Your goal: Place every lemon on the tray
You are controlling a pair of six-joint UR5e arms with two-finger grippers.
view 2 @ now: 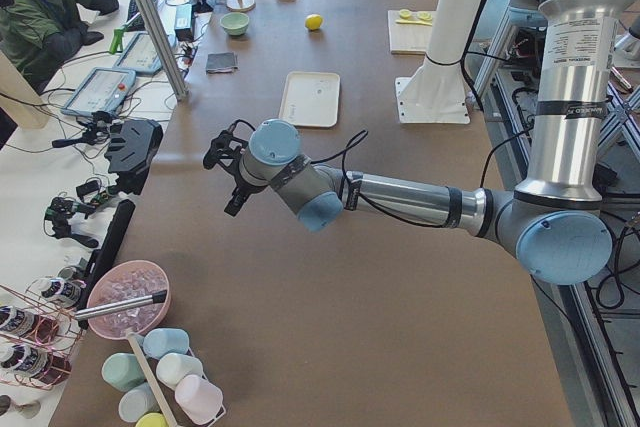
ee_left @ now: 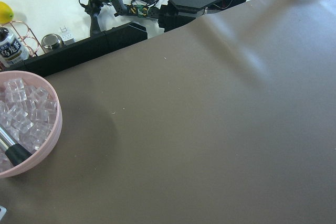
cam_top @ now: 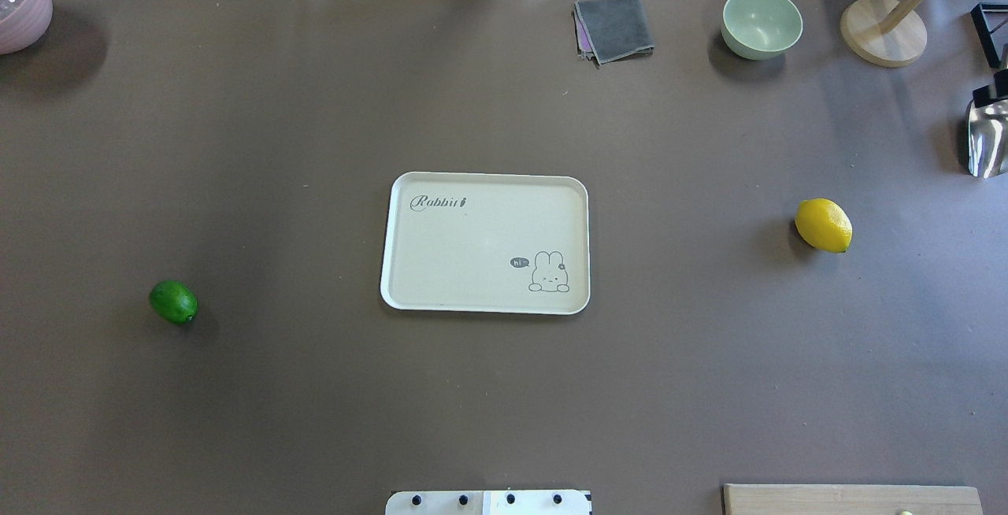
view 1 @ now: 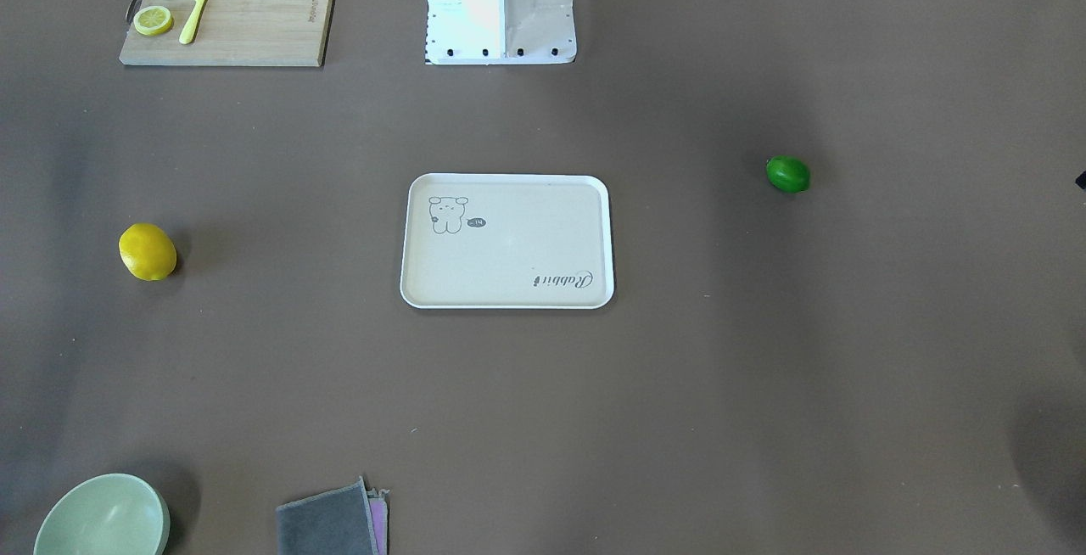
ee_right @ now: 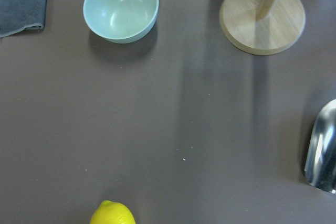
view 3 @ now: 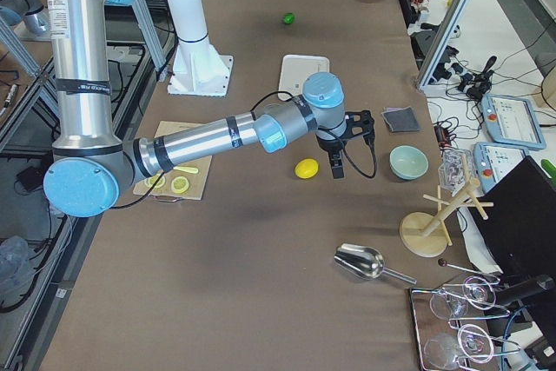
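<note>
First pickup: the tray (cam_top: 485, 176) holds no fruit, the yellow lemon (view 3: 306, 168) lies just beside the right hand (view 3: 337, 168), and the green lemon (cam_top: 173, 301) lies far from it. That hand is spread. Next it should come down astride the yellow lemon's middle.

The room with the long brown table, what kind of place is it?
Most likely a robot lab, not a kitchen: a big robot arm reaches over the table, and a person sits at a desk with a tablet.
</note>
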